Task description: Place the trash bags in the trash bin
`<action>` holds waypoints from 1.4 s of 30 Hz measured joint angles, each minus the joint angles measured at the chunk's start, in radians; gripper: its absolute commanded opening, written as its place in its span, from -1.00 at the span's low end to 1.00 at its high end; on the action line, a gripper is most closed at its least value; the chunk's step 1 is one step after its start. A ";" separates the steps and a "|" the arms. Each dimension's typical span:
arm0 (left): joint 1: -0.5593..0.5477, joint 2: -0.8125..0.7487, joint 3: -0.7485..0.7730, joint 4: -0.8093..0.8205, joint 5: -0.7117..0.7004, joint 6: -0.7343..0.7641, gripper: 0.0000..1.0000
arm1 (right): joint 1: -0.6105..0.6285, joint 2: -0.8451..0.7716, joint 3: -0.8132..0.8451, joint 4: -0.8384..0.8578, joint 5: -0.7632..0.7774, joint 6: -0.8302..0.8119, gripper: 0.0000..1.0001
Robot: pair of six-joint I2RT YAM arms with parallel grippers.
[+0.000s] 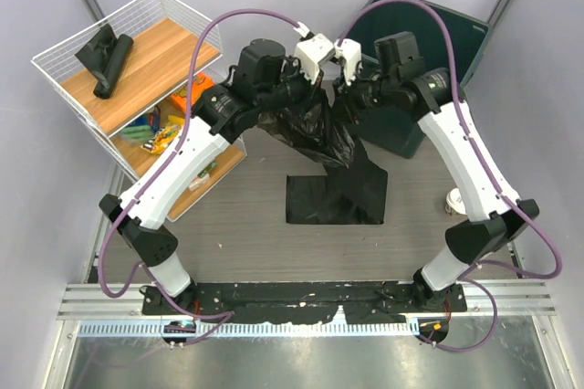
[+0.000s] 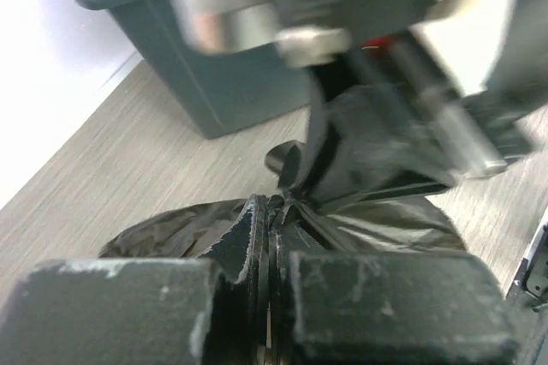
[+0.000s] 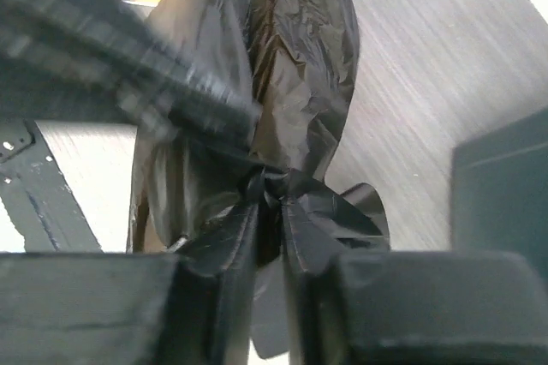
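Apparently vertical trash bag point(image 1: 315, 131), neck up.

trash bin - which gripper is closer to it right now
Right. The right gripper hangs just off the left side of the trash bin, shut on the trash bag. The left gripper clamps the same bag further left, beyond the right one.

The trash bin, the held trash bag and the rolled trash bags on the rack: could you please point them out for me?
trash bin point(image 2: 210, 74), left wrist view, on its outer wall.
held trash bag point(image 1: 318, 131), top external view, on its crinkled middle.
rolled trash bags point(image 1: 111, 65), top external view, on the middle of the roll.
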 measured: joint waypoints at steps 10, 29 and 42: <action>-0.001 -0.001 -0.023 -0.002 -0.006 0.013 -1.00 | 0.012 0.013 0.006 0.001 0.048 -0.002 0.17; -0.015 0.021 -0.018 -0.041 -0.071 0.022 -1.00 | 0.019 -0.051 0.005 0.027 0.027 0.006 0.58; -0.018 -0.098 -0.125 0.011 0.052 -0.067 -1.00 | 0.022 -0.058 -0.181 0.139 -0.117 -0.015 -0.14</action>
